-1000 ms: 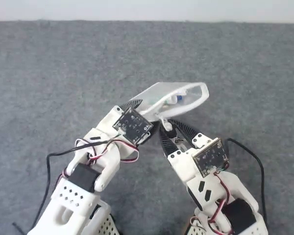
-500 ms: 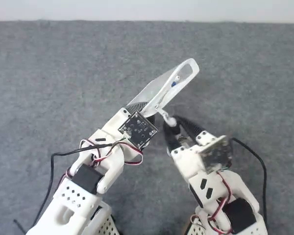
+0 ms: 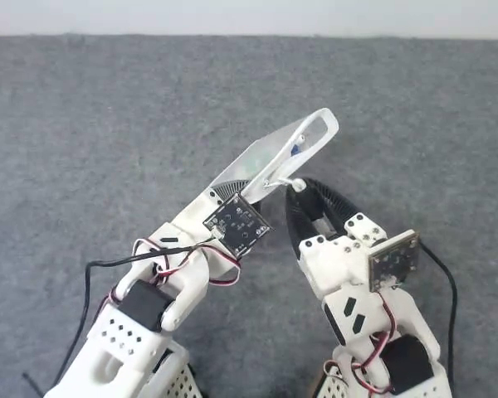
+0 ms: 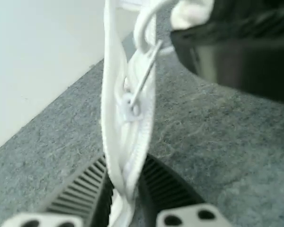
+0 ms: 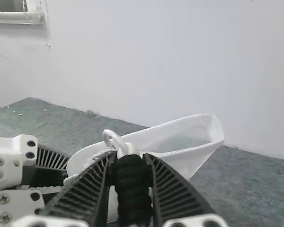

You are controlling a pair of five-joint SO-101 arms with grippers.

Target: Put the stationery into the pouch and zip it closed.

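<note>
My left gripper (image 3: 230, 186) is shut on the near end of a translucent white pouch (image 3: 279, 149) and holds it up on edge above the grey carpet. A small blue item (image 3: 295, 149) shows through the pouch wall. In the left wrist view the pouch's zip edge (image 4: 125, 142) runs up from between my fingers (image 4: 85, 187), with the zip slider (image 4: 130, 106) and a white ring (image 4: 146, 23) above. My right gripper (image 3: 298, 187) sits beside the pouch, shut on a black cord pull (image 5: 130, 177) tied to the white ring (image 5: 110, 138).
Grey carpet (image 3: 108, 124) covers the table on all sides. A white wall (image 5: 180, 56) stands behind. The two arms sit close together, and the left arm's wires (image 3: 149, 257) loop beside its wrist.
The pouch has swung from lying flatter to standing on edge, pointing farther away. My right gripper has moved with the pull away from the left gripper, and its wrist has turned.
</note>
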